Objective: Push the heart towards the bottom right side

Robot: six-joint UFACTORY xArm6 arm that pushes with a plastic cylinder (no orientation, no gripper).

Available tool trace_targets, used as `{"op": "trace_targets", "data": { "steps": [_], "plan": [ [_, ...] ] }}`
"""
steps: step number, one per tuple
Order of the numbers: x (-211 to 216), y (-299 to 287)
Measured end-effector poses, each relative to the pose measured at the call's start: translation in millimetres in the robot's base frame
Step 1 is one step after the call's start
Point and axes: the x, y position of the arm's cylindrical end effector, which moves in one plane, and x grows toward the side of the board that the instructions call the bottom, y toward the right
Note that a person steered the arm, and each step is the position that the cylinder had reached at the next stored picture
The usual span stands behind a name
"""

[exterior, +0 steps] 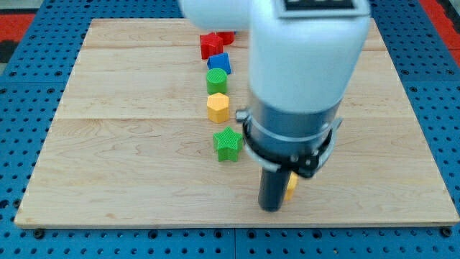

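A yellow block [291, 185], probably the heart, shows only as a sliver at the right edge of my rod; its shape is mostly hidden. My tip [271, 208] rests on the board near the view's bottom, touching or just left of that yellow block. A green star [228, 144] lies to the upper left of the tip.
A column of blocks runs up the board's middle: a yellow hexagon [218, 106], a green round block [217, 79], a blue block [219, 63], a red star-like block [210, 45] and another red block [227, 36]. The arm's white body [305, 57] hides the board behind it. The wooden board [108, 144] lies on blue pegboard.
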Motion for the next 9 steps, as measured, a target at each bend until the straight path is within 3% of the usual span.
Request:
{"op": "trace_targets", "data": {
  "steps": [1, 2, 4, 5, 9],
  "plan": [
    [-15, 39],
    [-19, 43],
    [-25, -7],
    [-54, -5],
    [-44, 87]
  ]
}}
